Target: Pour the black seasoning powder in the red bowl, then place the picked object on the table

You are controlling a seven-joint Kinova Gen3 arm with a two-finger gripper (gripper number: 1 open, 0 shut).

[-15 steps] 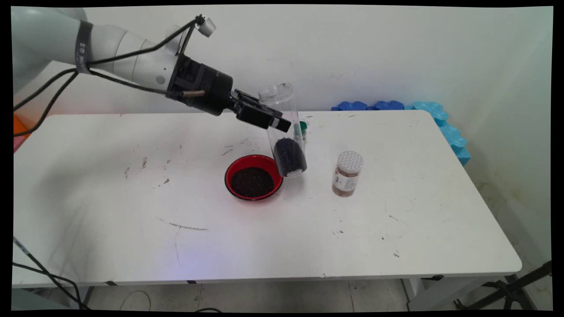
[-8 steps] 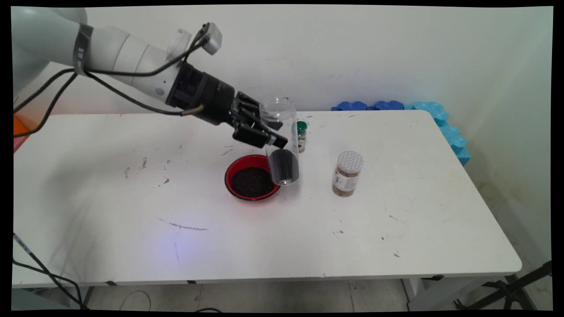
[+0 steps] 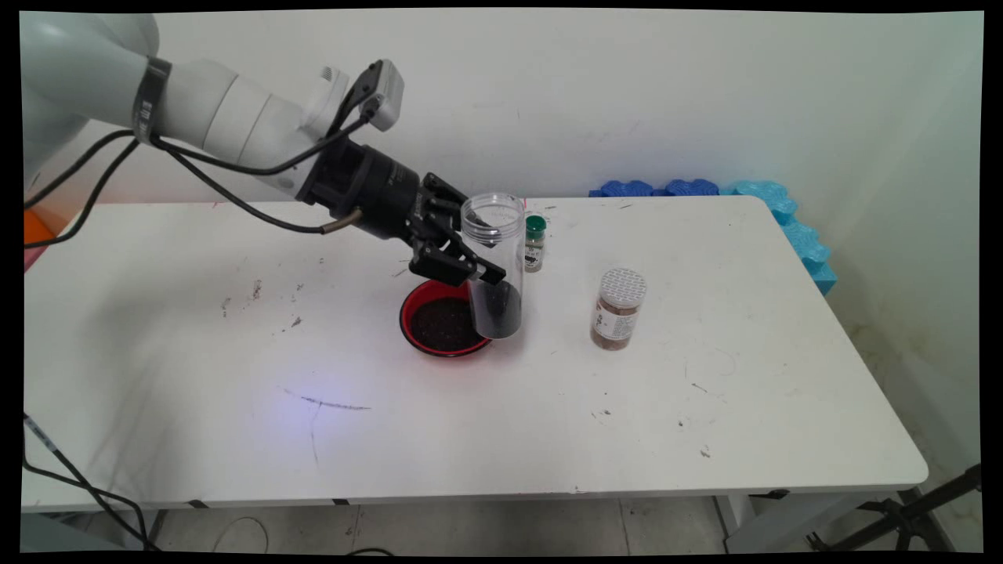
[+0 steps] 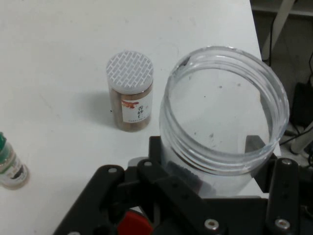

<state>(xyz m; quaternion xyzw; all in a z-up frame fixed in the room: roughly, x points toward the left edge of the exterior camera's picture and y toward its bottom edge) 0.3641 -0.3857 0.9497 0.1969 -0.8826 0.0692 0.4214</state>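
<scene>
Gripping clear jar [image 3: 495, 266] upright, mouth up, gripper [image 3: 470, 262] closed round it, beside red bowl [image 3: 439, 317]

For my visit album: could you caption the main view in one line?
Robot pincer holding an open clear jar of dark grains upright beside a red bowl, two spice jars nearby.

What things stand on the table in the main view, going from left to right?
Red bowl → clear jar held by the gripper → small green-capped bottle → spice jar with white lid.
</scene>
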